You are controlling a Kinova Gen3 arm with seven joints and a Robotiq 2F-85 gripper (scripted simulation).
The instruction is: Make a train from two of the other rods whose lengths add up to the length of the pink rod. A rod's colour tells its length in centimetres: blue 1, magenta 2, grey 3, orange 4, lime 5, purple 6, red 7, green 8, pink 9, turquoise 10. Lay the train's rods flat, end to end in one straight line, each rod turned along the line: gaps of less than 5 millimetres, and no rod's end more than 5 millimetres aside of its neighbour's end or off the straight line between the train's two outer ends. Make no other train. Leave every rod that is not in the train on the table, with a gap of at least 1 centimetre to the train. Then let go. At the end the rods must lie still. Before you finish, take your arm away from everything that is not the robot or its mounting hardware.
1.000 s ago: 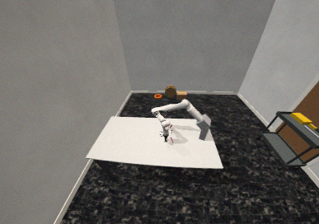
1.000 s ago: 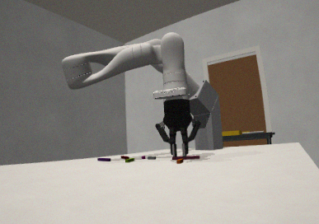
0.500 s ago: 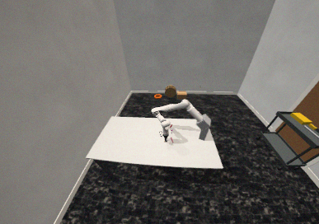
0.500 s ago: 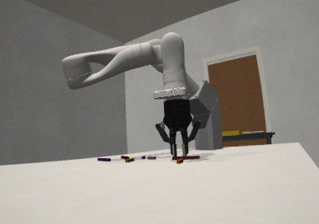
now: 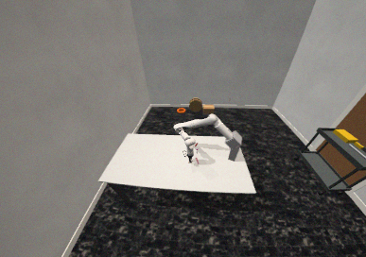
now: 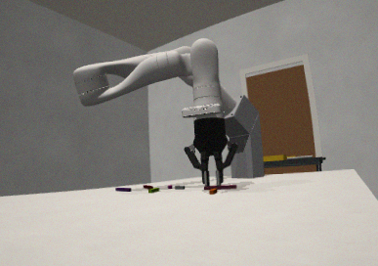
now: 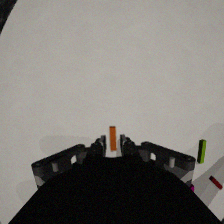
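My gripper (image 6: 212, 182) points straight down over the white table, its fingers a narrow gap apart. In the wrist view the gripper (image 7: 112, 145) has the orange rod (image 7: 113, 138) between its fingertips, with a small gap on each side, and the rod reaches out ahead of them. In the exterior view the orange rod (image 6: 213, 191) lies flat on the table just below the fingertips. The long pink rod (image 6: 221, 187) lies just behind it. To the left lie the grey rod (image 6: 179, 187), magenta rod (image 6: 170, 186), lime rod (image 6: 153, 190), red rod (image 6: 147, 186) and purple rod (image 6: 123, 189).
The arm's grey base block (image 6: 244, 142) stands at the table's far edge, behind the rods. In the wrist view the lime rod (image 7: 201, 151) and the red rod (image 7: 216, 182) lie to the right of the fingers. A metal shelf (image 5: 343, 158) stands off the table.
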